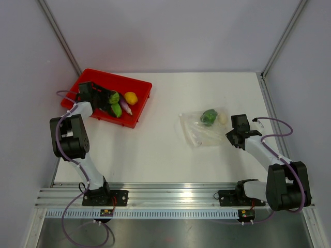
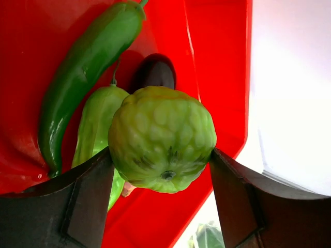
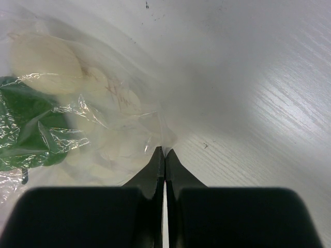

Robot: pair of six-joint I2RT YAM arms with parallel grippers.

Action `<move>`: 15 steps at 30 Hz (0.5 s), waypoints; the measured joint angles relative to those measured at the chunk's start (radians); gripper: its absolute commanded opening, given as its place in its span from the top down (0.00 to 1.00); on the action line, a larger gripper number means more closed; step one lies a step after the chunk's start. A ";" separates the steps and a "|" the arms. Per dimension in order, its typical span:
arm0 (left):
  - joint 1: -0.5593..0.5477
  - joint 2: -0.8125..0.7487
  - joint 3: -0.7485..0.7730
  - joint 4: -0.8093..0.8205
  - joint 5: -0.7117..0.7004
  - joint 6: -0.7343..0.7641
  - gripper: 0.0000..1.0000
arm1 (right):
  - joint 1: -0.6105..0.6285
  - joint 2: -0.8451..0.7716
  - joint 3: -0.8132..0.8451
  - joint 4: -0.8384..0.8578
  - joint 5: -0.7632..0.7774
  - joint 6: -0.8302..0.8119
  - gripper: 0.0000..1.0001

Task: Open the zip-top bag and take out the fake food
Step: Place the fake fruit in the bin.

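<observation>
The clear zip-top bag (image 1: pixel 202 128) lies on the white table right of centre, with a dark green piece (image 1: pixel 209 117) and a pale piece (image 1: pixel 223 119) inside. My right gripper (image 1: pixel 234 135) is shut on the bag's right edge; in the right wrist view its tips (image 3: pixel 164 151) pinch a fold of the plastic (image 3: pixel 129 103). My left gripper (image 1: pixel 106 98) is over the red tray (image 1: pixel 135 120), its jaws closed against a bumpy green fruit (image 2: pixel 163 139) held above the tray floor. A long green pepper (image 2: pixel 83 67), a green pod (image 2: pixel 93 124), a yellow fruit (image 1: pixel 131 97) and a purple piece (image 1: pixel 125 107) lie in the tray.
The tray's near wall is next to the held fruit, with white table beyond it. Grey walls close in on the table at the left, back and right. A metal rail (image 1: pixel 170 199) with both arm bases runs along the near edge.
</observation>
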 measured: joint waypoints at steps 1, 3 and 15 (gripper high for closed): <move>0.005 0.005 0.000 0.011 0.013 -0.008 0.33 | 0.000 0.000 0.000 0.000 0.000 0.000 1.00; 0.016 0.012 0.000 0.025 0.028 -0.023 0.31 | 0.000 0.000 0.000 0.000 0.000 -0.002 1.00; 0.033 0.028 0.000 -0.021 0.039 -0.037 0.01 | 0.000 0.000 0.000 0.010 -0.001 -0.003 1.00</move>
